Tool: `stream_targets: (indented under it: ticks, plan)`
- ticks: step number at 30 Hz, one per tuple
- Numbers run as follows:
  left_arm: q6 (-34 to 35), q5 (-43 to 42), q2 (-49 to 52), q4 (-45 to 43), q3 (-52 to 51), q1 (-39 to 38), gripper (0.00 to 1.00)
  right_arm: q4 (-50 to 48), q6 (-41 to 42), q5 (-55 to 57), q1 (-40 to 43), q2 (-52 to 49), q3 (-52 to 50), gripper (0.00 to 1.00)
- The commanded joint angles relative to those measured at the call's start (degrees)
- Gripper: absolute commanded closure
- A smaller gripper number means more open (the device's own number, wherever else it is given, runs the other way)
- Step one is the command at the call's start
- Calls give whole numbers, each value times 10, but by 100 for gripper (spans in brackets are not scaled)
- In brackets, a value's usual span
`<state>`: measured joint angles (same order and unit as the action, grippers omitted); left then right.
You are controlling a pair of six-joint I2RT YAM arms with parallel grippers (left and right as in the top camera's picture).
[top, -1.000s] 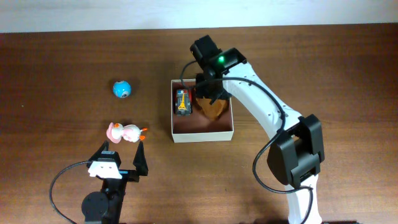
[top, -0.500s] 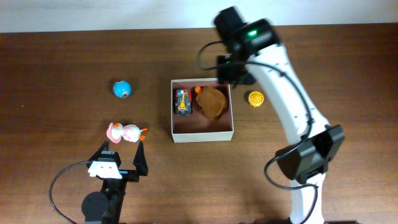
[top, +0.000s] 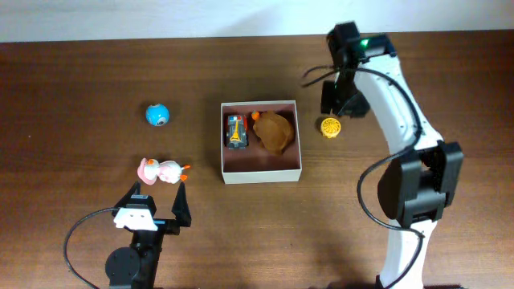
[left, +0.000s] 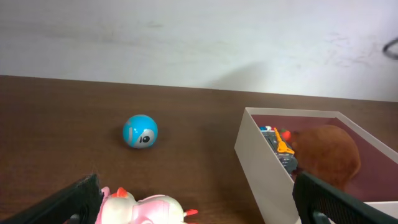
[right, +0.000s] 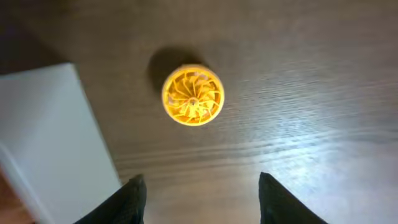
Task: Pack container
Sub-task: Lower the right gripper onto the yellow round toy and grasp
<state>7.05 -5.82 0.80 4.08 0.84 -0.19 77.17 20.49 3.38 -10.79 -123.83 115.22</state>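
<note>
The container [top: 262, 173] is a square white box with a pink-brown inside at the table's middle. It holds a brown plush [top: 275, 132], a toy car [top: 235, 131] and a small orange piece. It also shows in the left wrist view [left: 258, 168] and at the left of the right wrist view [right: 50, 130]. My right gripper [top: 339, 100] is open and empty above a yellow round toy [top: 330, 127], which shows in the right wrist view [right: 193, 96] ahead of the fingers [right: 202, 196]. My left gripper [top: 157, 207] is open and empty just in front of a pink-and-white duck toy [top: 161, 171], also in the left wrist view [left: 144, 208].
A blue ball [top: 157, 116] lies at the left of the container, also in the left wrist view [left: 140, 132]. A white wall runs along the table's far edge.
My right arm has swung from over the container to the right, leaving the brown plush in the box. It is now above the yellow toy. The left arm has not moved.
</note>
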Motion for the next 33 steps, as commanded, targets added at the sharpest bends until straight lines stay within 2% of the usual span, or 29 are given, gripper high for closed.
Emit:
stream_targets:
  ticks: [1, 4, 17, 33]
  plan:
    - [-7, -4, -5, 0, -3, 4, 0, -52, -34, -23, 11, 7, -66, 48]
    - [-7, -4, -5, 0, -3, 4, 0, -96, -67, -17, 13, 7, -94, 47]
    - [-7, -4, -5, 0, -3, 4, 0, -258, -83, 3, 19, 7, -205, 47]
    - [-7, -4, -5, 0, -3, 4, 0, -327, -92, 3, 19, 6, -253, 47]
